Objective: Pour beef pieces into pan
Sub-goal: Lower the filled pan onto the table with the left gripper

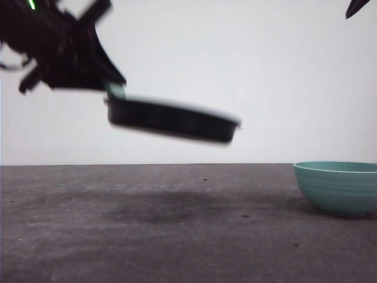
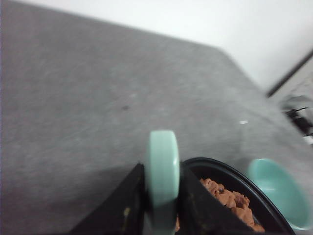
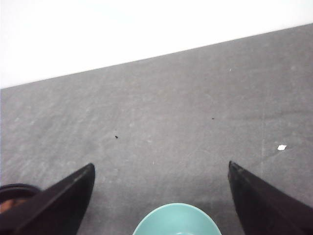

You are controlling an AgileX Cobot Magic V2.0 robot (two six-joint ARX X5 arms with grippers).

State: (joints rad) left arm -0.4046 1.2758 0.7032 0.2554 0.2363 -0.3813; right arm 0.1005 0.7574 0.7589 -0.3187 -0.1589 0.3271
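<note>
The black pan hangs in the air above the table, blurred and tilted slightly down to the right. My left gripper is shut on its mint-green handle. In the left wrist view the handle stands clamped between the two dark fingers of the left gripper. Reddish-brown beef pieces lie inside the pan. My right gripper is open, its fingers wide apart with nothing between them, above the teal bowl. A tip of the right gripper shows at the upper right.
The ribbed teal bowl stands on the grey table at the right, also seen as the bowl beyond the pan. A white wall backs the table. A small white scrap lies on the surface.
</note>
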